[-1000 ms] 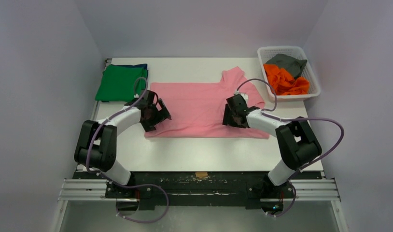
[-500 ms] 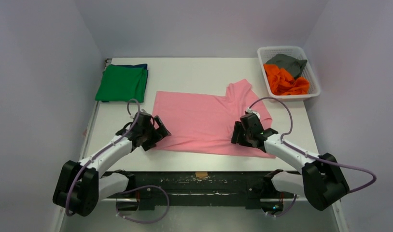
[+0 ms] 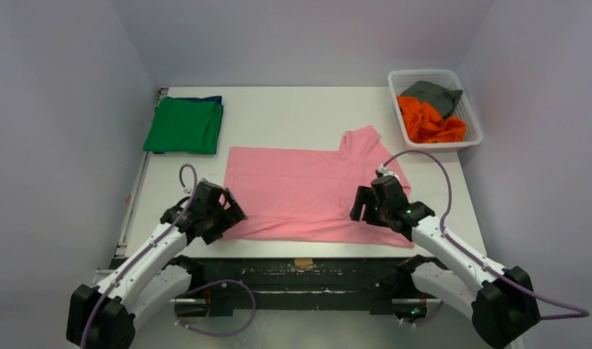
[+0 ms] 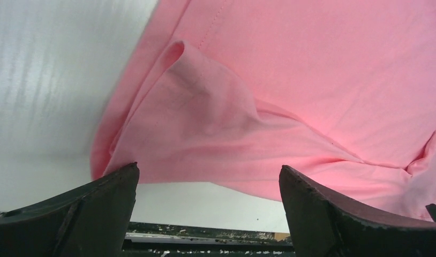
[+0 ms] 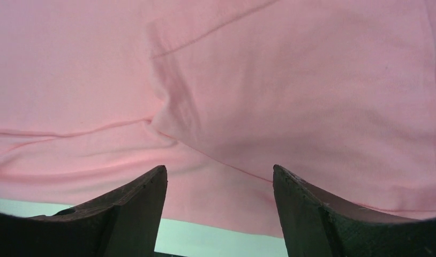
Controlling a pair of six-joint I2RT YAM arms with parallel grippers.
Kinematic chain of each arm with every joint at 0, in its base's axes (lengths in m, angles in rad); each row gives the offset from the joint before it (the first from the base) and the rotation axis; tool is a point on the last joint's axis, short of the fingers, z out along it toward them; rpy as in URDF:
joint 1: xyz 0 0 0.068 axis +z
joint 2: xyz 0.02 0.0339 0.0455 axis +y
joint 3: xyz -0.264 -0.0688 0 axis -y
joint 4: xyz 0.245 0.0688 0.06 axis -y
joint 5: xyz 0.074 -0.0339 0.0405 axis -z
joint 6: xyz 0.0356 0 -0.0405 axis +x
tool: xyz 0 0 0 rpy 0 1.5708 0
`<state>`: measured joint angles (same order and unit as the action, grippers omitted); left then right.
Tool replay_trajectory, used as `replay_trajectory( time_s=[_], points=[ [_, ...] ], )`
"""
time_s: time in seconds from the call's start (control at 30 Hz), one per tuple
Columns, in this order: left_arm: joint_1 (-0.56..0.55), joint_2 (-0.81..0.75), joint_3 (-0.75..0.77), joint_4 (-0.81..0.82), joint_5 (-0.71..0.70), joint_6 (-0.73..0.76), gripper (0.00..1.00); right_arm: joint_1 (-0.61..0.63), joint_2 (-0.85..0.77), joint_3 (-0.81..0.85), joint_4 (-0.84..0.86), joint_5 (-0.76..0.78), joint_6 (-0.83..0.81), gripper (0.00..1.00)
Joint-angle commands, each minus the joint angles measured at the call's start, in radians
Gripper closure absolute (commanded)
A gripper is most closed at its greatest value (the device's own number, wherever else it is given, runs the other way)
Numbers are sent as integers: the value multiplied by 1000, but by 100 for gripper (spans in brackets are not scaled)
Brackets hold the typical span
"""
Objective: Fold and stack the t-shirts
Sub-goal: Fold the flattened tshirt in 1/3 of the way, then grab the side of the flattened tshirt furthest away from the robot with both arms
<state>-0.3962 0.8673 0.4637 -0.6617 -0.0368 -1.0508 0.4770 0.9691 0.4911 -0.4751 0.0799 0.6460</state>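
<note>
Pink t-shirt (image 3: 300, 190) spread flat on desk (image 3: 293, 116), near-middle; its corner toward desk's near-left is rumpled. Left jaws open wide over that corner, gripping nothing. Right jaws open too, over shirt edge toward desk's near-right. Green t-shirt (image 3: 182, 125) folded at desk's far-left corner. Basket (image 3: 422, 72) at desk's far-right corner holds orange t-shirt (image 3: 428, 123) and grey t-shirt (image 3: 433, 93).

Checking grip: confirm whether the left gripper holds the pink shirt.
No, the left gripper stands wide open, the pink shirt lying loose ahead of it.
</note>
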Motion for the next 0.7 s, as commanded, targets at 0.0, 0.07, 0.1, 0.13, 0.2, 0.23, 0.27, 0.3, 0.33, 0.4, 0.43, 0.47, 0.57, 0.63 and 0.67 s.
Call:
replay_trajectory(
  time_s=[0.0,0.07,0.1,0.13,0.2,0.23,0.27,0.3,0.33,0.4,0.43,0.47,0.57,0.63,0.67],
  points=[
    [-3,-38,131,-121,-84,59,0,3,-67,108,-6,72,-4,27],
    [-3,-25,191,-133,-103,82,0,2,-81,137,-9,134,-12,23],
    [-3,-12,218,-130,-117,97,0,1,-81,154,-8,152,-11,21],
    [-2,4,247,-122,-133,112,0,1,-78,175,-3,166,-10,17],
    [8,51,312,-102,-163,145,0,0,-59,209,26,186,-7,9],
    [19,86,347,-84,-163,168,0,0,-43,229,45,195,-14,4],
    [37,126,380,-65,-153,194,0,-1,-22,249,64,213,-26,2],
    [62,170,418,-46,-131,220,0,-2,7,275,80,239,-34,1],
    [96,225,454,-33,-99,240,0,-7,38,305,89,264,-43,1],
    [166,339,535,-1,-35,274,0,-30,118,360,122,279,-77,1],
    [191,406,578,5,-18,284,0,-53,161,387,138,257,-85,1],
    [210,468,628,10,-14,296,0,-88,211,414,162,207,-94,1],
    [234,680,802,-8,1,339,0,-191,369,516,199,62,-88,3],
    [239,813,944,-63,-8,364,3,-212,495,612,183,80,-116,5],
    [241,875,1002,-81,-21,366,4,-214,525,663,178,100,-132,5]
  ],
)
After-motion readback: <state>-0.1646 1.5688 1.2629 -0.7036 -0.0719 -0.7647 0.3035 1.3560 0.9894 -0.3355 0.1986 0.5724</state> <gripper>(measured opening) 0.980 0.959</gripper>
